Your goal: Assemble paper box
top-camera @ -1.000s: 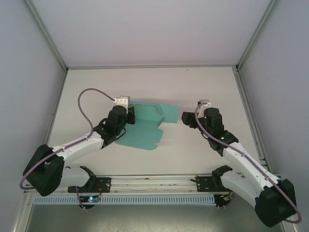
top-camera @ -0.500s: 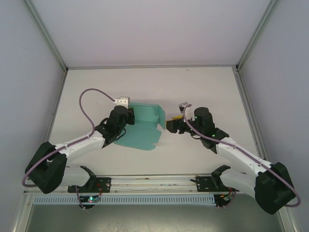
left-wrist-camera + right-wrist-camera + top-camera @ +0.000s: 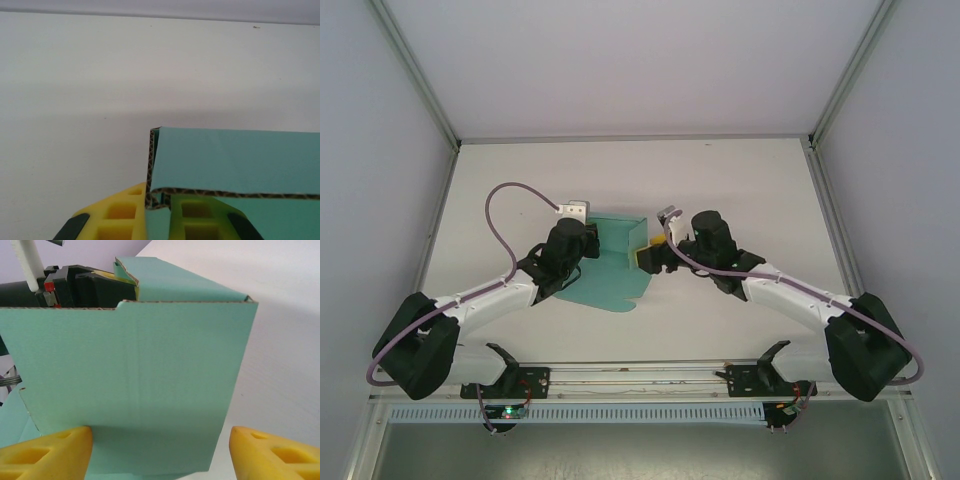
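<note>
Lies mid-table between arms: box, two panels upright. Likely light, stiff, creasable; best pinched at edges near folds. Clamped at edge by left gripper; faced by right gripper, spread wide.

White table, matte, bare surface across the far half and right side; also seen in the left wrist view and right wrist view. Tiny dark speck on the table at the far edge, right of centre; same speck in the left wrist view. Pale grey back wall, left wall, right wall. Metal corner strut far left, another far right. Metal rail along the near table edge. White slotted strip just nearer than the rail.
</note>
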`<state>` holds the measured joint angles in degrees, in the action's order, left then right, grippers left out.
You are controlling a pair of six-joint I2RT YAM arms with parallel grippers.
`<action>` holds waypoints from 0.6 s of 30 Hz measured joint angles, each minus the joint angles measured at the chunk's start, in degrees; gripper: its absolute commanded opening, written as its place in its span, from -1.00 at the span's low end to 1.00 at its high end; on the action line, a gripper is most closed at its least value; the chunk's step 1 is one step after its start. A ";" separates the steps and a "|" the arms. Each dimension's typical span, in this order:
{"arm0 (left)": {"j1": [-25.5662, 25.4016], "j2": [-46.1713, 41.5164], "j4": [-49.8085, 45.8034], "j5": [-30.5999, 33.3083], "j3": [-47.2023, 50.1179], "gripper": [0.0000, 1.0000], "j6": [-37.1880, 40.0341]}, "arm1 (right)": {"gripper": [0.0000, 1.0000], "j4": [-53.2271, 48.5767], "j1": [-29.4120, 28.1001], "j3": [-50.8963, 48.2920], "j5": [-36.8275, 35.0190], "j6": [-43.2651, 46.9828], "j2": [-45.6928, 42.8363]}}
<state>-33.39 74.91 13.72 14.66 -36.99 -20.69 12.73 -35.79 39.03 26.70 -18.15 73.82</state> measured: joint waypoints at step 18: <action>0.02 0.04 -1.20 1.97 -0.59 -1.00 -0.17 | 0.69 2.60 0.00 0.63 1.25 -6.08 1.88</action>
<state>-33.36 74.96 12.51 16.62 -37.58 -20.86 15.33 -35.79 39.66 27.94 -24.23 75.70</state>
